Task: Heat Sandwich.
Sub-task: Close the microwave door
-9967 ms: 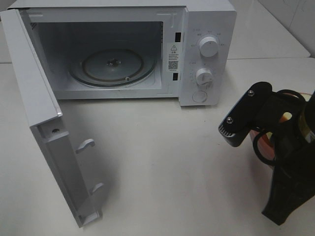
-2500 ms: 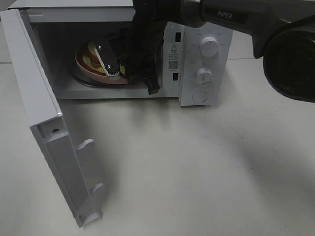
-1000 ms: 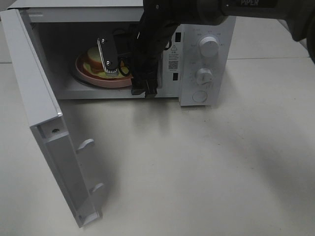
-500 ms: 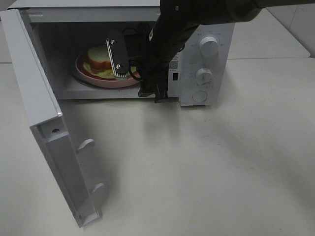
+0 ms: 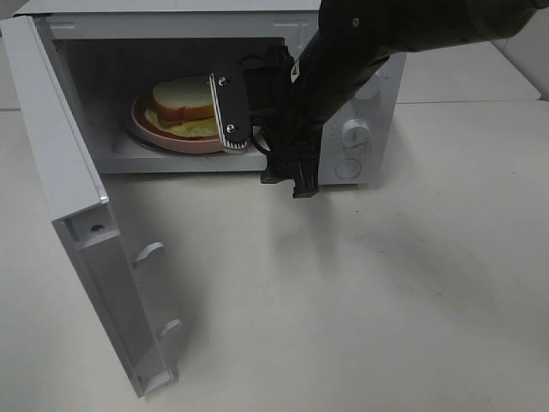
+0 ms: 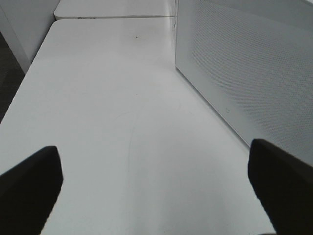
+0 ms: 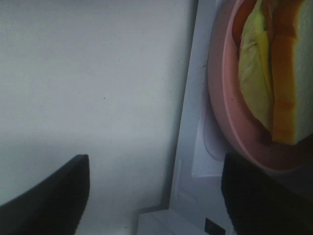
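Pink plate (image 5: pixel 163 137), one, carries one sandwich (image 5: pixel 182 97) inside the single microwave (image 5: pixel 171 24); my right hand (image 5: pixel 262 163) hangs spread and empty at its mouth, my left hand (image 6: pixel 155 183) spread too.

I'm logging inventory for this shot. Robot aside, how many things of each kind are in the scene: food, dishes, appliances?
sandwich: 1
pink plate: 1
microwave: 1
Total: 3
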### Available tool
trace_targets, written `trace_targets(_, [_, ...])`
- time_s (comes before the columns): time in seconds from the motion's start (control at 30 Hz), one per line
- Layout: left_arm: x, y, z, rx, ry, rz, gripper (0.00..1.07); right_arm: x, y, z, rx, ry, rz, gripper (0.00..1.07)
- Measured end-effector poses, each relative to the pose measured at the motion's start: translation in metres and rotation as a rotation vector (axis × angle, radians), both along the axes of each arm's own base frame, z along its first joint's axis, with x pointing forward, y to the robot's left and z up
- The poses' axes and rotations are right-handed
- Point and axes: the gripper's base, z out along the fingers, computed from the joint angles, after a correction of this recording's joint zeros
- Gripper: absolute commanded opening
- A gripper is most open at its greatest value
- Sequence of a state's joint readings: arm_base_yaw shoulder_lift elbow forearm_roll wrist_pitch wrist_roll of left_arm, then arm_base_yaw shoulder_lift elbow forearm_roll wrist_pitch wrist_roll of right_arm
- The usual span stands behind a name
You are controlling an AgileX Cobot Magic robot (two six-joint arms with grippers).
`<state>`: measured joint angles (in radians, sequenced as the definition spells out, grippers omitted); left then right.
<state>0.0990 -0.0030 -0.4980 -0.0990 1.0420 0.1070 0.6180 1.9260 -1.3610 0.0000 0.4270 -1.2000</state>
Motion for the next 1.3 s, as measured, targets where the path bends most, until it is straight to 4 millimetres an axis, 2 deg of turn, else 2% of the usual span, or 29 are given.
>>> trace_targets(0.6, [0.0, 0.0, 0.0, 0.0, 0.0, 0.0, 0.98, -0.038, -0.027, 0.015, 0.082, 0.072, -0.174, 0.73])
trace_targets(1.3, [0.0, 0.0, 0.0, 0.0, 0.0, 0.0, 0.98, -0.085, -0.061, 0.033, 0.281, 0.19, -0.53, 0.73])
